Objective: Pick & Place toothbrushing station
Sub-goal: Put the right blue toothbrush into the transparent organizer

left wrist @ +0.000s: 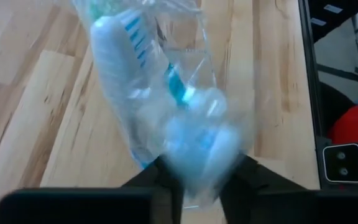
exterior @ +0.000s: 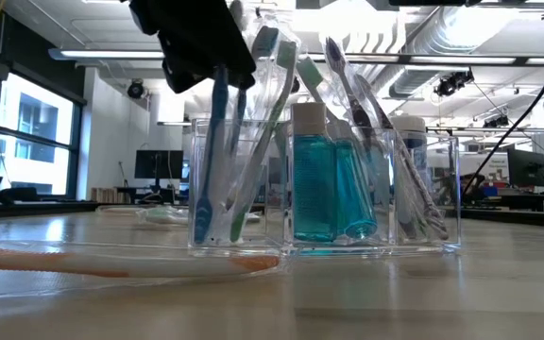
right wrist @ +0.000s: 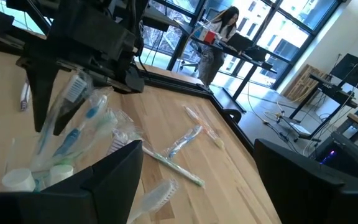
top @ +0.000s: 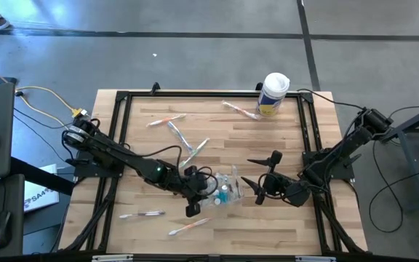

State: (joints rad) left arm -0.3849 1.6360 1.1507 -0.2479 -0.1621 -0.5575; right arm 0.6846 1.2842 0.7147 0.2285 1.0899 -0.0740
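The toothbrushing station [top: 228, 191], a clear holder with brushes and blue bottles, stands on the wooden table [top: 289, 145]. The left gripper [top: 195, 198] is directly over the side of the station away from the right arm, with a wrapped toothbrush [left wrist: 145, 81] between its fingers; whether it grips or releases, I cannot tell. The right gripper [top: 257, 183] waits wide open and empty just beside the station. If the brush catches the rim, it could fall outside or tip the station.

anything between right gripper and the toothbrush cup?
Nothing: in the high view, only bare wood separates the right gripper from the clear cup.
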